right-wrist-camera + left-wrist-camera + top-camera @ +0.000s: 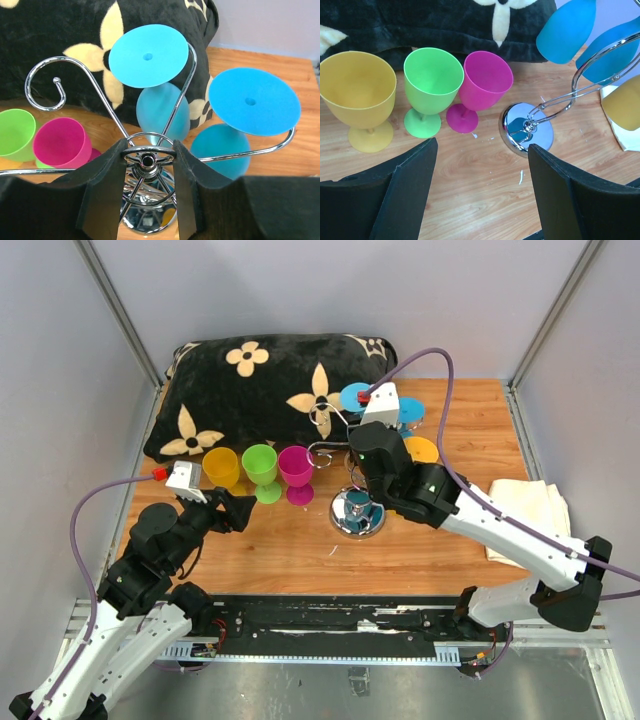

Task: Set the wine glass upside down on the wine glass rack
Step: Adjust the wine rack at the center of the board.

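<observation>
Your right pincer point(148, 150) clamps the wine glass rack point(540, 137) at its hub, so steady it and square your wide-open left pincer point(481, 150) to the magenta wine glass point(485, 85).

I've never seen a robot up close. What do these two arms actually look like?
The left arm and right arm are both built of glossy white links with bulky black joints and black wrists. On each, a purple cable loops to a small pale camera box at the wrist, ending in a red plug. The jaws are broad, matte black wedges.
</observation>
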You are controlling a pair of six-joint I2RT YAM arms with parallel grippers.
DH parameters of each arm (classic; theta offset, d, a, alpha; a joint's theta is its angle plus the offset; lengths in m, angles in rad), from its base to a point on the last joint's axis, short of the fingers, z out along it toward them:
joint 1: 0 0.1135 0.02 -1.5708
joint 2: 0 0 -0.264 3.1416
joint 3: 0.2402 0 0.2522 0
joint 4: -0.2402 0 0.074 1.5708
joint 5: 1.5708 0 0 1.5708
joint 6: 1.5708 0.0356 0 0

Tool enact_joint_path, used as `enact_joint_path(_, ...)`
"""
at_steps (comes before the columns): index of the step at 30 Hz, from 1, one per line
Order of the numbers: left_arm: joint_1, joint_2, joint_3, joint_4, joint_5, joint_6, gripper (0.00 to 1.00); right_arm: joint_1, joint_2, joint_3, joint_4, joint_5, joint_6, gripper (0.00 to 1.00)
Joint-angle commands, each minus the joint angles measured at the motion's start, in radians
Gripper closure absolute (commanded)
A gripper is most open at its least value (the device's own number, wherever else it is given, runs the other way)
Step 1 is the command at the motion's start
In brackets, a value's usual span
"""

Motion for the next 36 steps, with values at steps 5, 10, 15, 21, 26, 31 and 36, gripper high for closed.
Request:
enact_joint_path(5,-0.007,0.001,-0.006,0.032,-0.01,0.004,0.22,-0.087,-0.082,-0.023,0.199,-0.181,-0.32,0.99)
enact_joint_path(10,-0.006,0.007,-0.007,0.033,-0.007,0.004,0.22,-0.169,-0.132,-0.048,0.231,-0.323,-0.364,0.99)
enact_joint_path(15,-0.007,0.008,-0.007,0.033,-0.006,0.006,0.22,-0.255,-0.189,-0.096,0.268,-0.487,-0.418,0.99)
enact_joint_path(21,-0.007,0.01,-0.007,0.033,-0.005,0.005,0.22,-0.351,-0.213,-0.102,0.261,-0.626,-0.477,0.99)
enact_joint_path(26,-0.007,0.014,-0.007,0.033,-0.005,0.005,0.22,-0.391,-0.222,-0.106,0.261,-0.686,-0.527,0.99)
enact_joint_path(31,-0.007,0.015,-0.006,0.033,-0.005,0.005,0.22,-0.424,-0.231,-0.123,0.287,-0.716,-0.563,0.99)
enact_joint_path(36,-0.007,0.016,-0.006,0.033,-0.005,0.005,0.22,-0.464,-0.239,-0.131,0.315,-0.733,-0.571,0.99)
